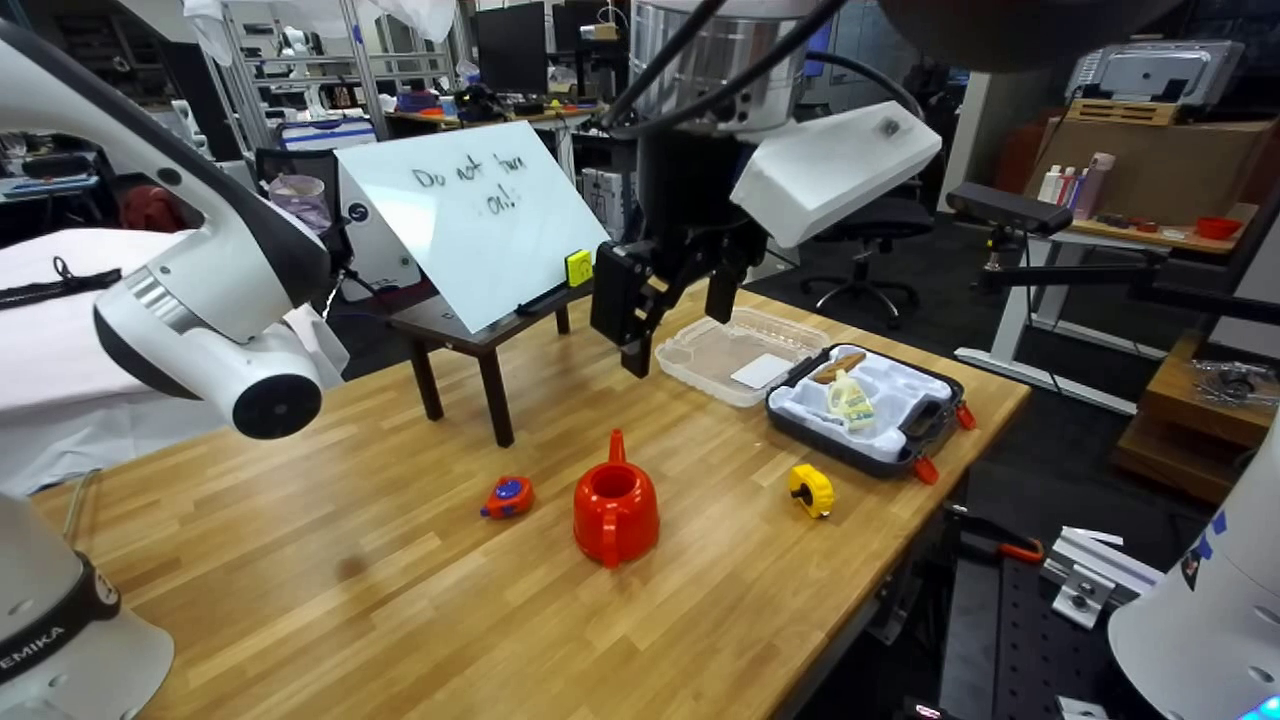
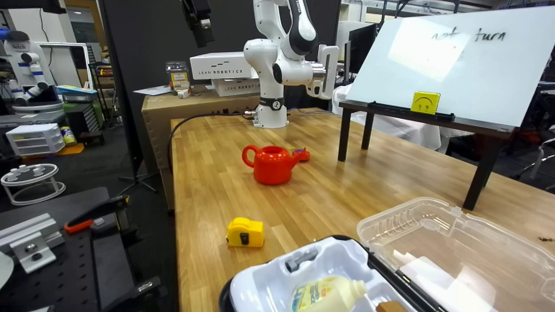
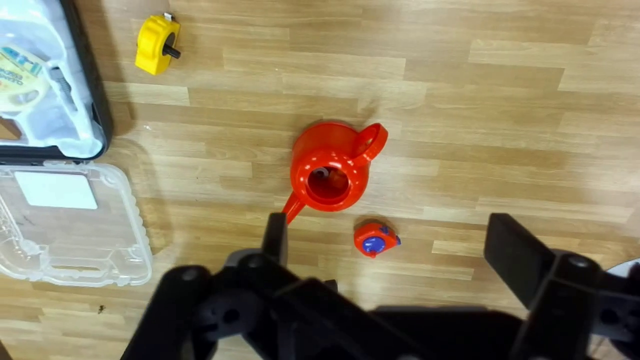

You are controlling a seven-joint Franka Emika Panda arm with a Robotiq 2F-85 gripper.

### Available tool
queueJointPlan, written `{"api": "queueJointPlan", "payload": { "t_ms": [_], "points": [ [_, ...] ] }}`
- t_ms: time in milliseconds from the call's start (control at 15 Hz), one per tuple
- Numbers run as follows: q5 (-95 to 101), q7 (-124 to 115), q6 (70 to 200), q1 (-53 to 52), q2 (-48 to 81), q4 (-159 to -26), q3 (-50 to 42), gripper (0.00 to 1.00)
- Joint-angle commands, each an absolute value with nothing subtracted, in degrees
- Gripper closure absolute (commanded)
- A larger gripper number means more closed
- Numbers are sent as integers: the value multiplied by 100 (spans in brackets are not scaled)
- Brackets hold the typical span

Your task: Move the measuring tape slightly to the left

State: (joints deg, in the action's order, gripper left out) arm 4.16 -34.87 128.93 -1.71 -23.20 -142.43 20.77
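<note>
Hand (image 1: 678, 335) spread wide, empty, measuring tape (image 2: 245, 232) near table edge (image 2: 182, 234), strip of wood (image 2: 204, 234) between

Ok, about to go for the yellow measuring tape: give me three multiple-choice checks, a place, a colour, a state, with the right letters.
1. Where is the yellow measuring tape?
A) in the open case
B) on the tabletop
C) on the clear lid

2. What colour is the spouted pot?
A) red
B) green
C) white

3. How is the gripper?
A) shut, empty
B) shut on something
C) open, empty

1 B: both exterior views show it resting there.
2 A: every view shows its red body.
3 C: the wrist view shows its fingers wide apart, gripping nothing.
</note>
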Motion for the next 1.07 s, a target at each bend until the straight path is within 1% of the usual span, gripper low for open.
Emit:
{"api": "queueJointPlan", "payload": {
  "t_ms": [0,267,333,1000],
  "points": [
    [362,-3202,13049,-242,-2135,-14256,1663,0],
    [521,-2967,13053,-87,-1938,-14261,1297,0],
    [436,-3062,12888,-154,-2004,-14253,1321,0],
    [436,-3012,12929,-147,-1941,-14249,1254,0]
  ]
}}
